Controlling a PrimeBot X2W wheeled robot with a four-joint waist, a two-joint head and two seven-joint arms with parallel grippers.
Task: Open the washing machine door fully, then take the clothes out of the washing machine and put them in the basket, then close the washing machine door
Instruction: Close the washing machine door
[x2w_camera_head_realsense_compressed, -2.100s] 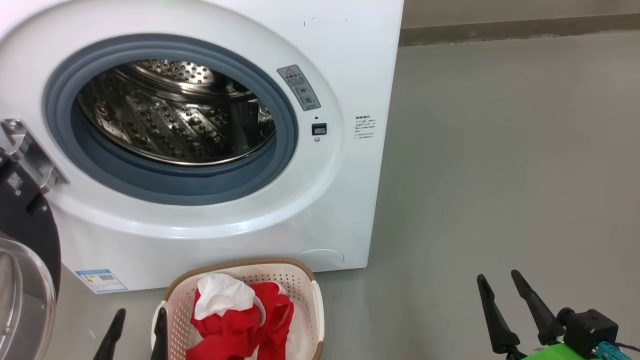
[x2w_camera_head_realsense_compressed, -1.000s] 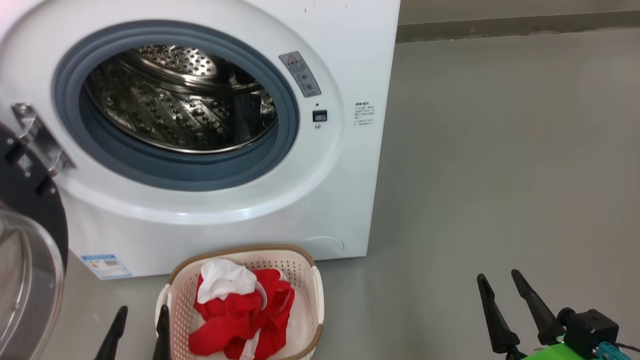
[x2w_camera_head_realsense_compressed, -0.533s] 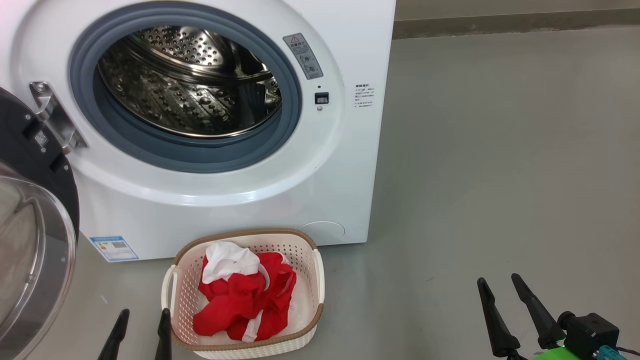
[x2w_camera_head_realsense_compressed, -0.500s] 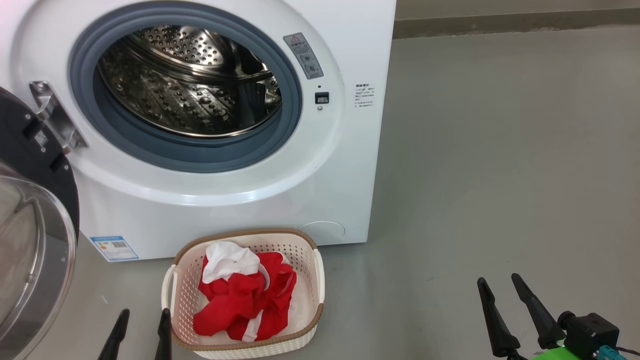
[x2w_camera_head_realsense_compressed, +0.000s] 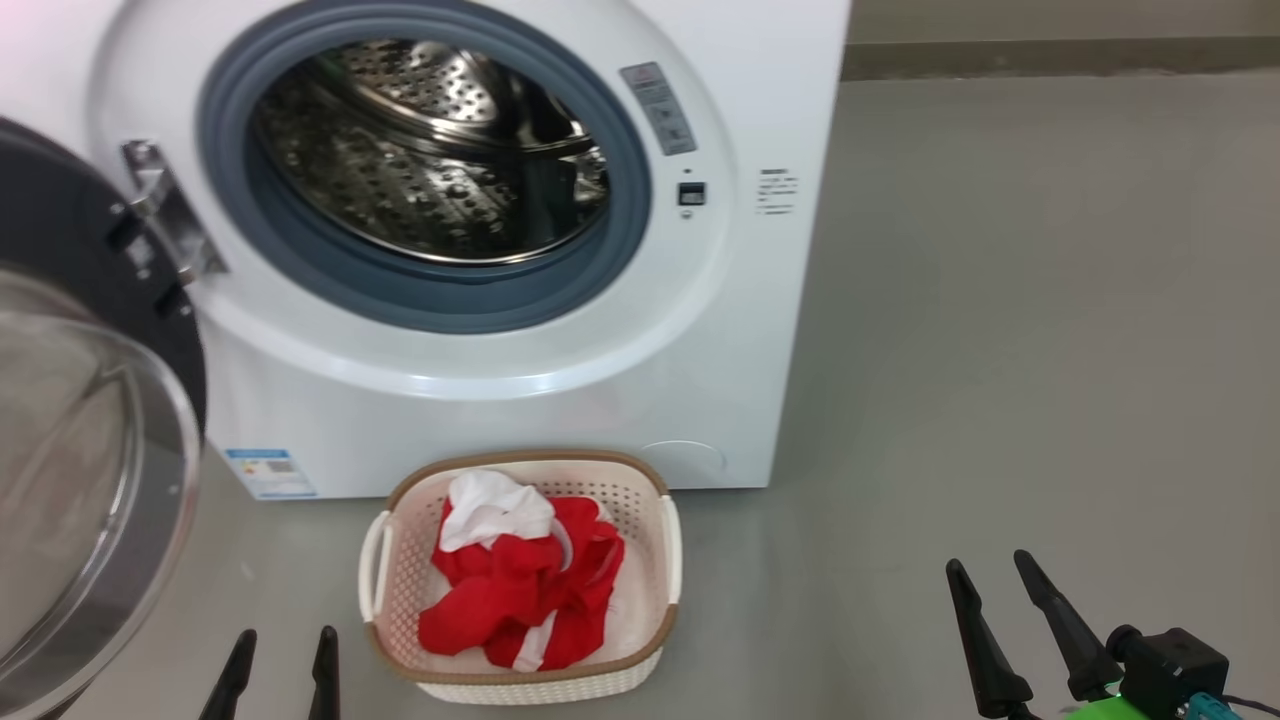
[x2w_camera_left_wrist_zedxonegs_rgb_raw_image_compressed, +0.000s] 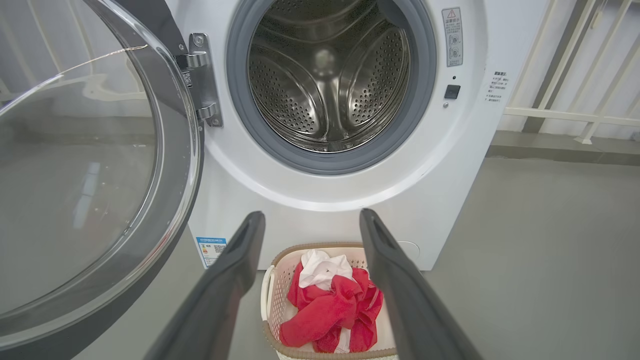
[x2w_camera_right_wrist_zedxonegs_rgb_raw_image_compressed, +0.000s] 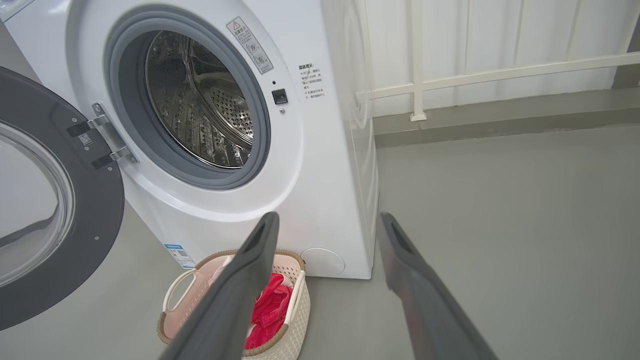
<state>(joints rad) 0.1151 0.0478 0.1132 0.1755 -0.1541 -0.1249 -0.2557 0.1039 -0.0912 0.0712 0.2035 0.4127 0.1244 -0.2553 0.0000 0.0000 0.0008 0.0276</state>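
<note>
The white washing machine (x2w_camera_head_realsense_compressed: 500, 420) is standing beyond the left fingers (x2w_camera_head_realsense_compressed: 325, 665) and right fingers (x2w_camera_head_realsense_compressed: 978, 640), its steel drum (x2w_camera_head_realsense_compressed: 430, 170) showing, with the black-rimmed washing machine door (x2w_camera_head_realsense_compressed: 90, 430) hanging wide open, out past the left fingers. The cream basket (x2w_camera_head_realsense_compressed: 640, 510) is sitting on the floor (x2w_camera_head_realsense_compressed: 1000, 350) just before the machine, right of the left fingers and well left of the right fingers, holding the bunched red-and-white clothes (x2w_camera_head_realsense_compressed: 510, 610).

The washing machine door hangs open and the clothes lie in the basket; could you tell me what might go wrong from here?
1. The round black-rimmed glass door hangs wide near the open left gripper; a push on its bulging glass could slip off.
2. The cream perforated basket of red-and-white clothes sits close before the white washing machine; an arm sweeping the door shut might knock it.
</note>
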